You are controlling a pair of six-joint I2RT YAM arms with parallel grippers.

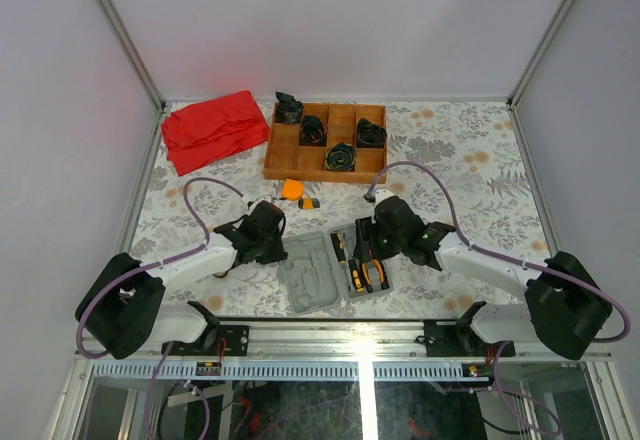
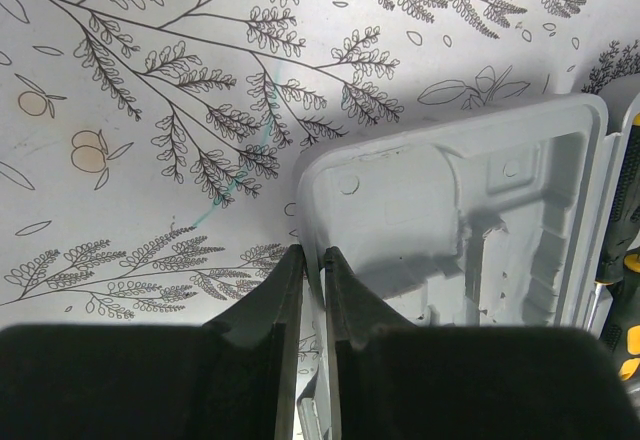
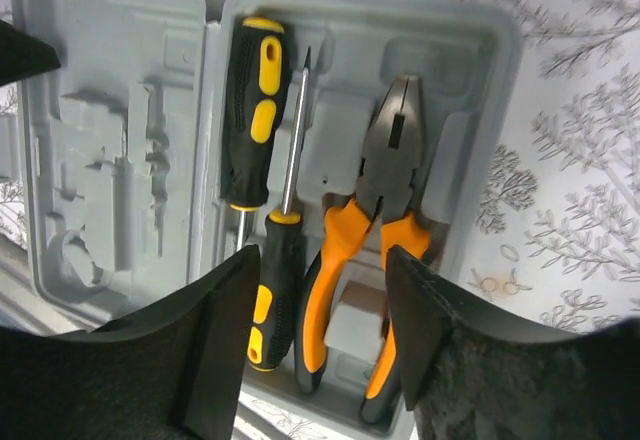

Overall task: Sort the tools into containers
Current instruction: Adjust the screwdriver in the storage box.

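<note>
The grey tool case (image 1: 310, 278) lies open at the near middle of the table. Its right half holds orange-handled pliers (image 3: 385, 210) and two black-and-yellow screwdrivers (image 3: 255, 110), with a small pale block (image 3: 352, 322) between the plier handles. My left gripper (image 2: 312, 255) is shut on the rim of the empty left half (image 2: 470, 220). My right gripper (image 3: 323, 257) is open and empty, just above the plier handles. The orange tape measure (image 1: 292, 189) and the small yellow-grey piece (image 1: 310, 203) lie on the table beyond the case. I see no thin black ring.
A brown wooden tray (image 1: 283, 146) with black coiled bundles stands at the back middle. A red cloth (image 1: 213, 128) lies at the back left. The floral table cover (image 1: 470, 180) runs to the enclosure walls on both sides.
</note>
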